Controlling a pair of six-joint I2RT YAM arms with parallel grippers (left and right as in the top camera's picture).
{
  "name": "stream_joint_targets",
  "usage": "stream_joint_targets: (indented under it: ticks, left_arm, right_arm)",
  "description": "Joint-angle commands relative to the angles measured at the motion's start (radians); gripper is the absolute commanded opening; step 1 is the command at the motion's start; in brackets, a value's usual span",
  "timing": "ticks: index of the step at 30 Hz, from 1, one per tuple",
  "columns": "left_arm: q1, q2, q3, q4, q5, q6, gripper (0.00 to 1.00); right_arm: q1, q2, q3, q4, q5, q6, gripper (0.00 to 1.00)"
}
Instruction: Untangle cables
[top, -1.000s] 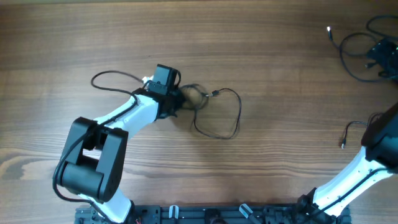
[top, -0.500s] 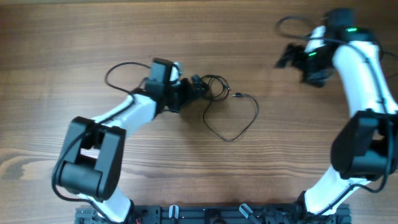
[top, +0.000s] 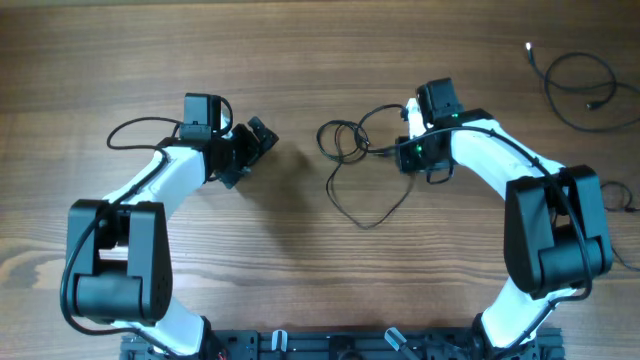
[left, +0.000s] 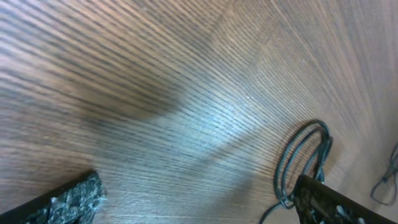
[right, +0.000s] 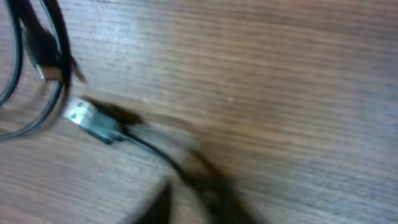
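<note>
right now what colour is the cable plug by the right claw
Silvery-white plug, best in the right wrist view.

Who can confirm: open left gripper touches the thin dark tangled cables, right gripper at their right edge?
Wrong on touching: overhead shows the open left gripper apart from the thin dark tangled cables, off to their left. The right gripper is at their right edge.

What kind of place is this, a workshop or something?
Probably a robotics lab bench: a white left arm and right arm share one wooden table, with thin tangled cables lying between them.
</note>
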Motion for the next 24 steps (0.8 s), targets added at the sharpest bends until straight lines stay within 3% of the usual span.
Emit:
stream_joint_targets:
  ticks: [1, 5, 11, 17, 24]
  left_arm:
    - [0.002, -0.015, -0.003, -0.016, -0.065, 0.019, 1.00]
    - [0.002, -0.014, -0.003, -0.054, -0.069, 0.019, 1.00]
    - [0.002, -0.014, -0.003, -0.060, -0.072, 0.019, 1.00]
    - [0.002, -0.014, -0.003, -0.060, -0.072, 0.019, 1.00]
    - [0.002, -0.014, -0.003, -0.065, -0.072, 0.019, 1.00]
  right_arm:
    - [0.001, 0.006, -0.030, -0.014, -0.138, -0.024, 0.04]
    - [0.001, -0.120, 0.053, 0.003, -0.206, -0.024, 0.04]
    - [0.001, -0.300, 0.078, 0.216, -0.218, -0.026, 0.04]
    - [0.073, -0.183, 0.072, 0.344, -0.208, -0.147, 0.04]
    - [0.137, 0.054, 0.073, 0.462, -0.148, -0.157, 0.04]
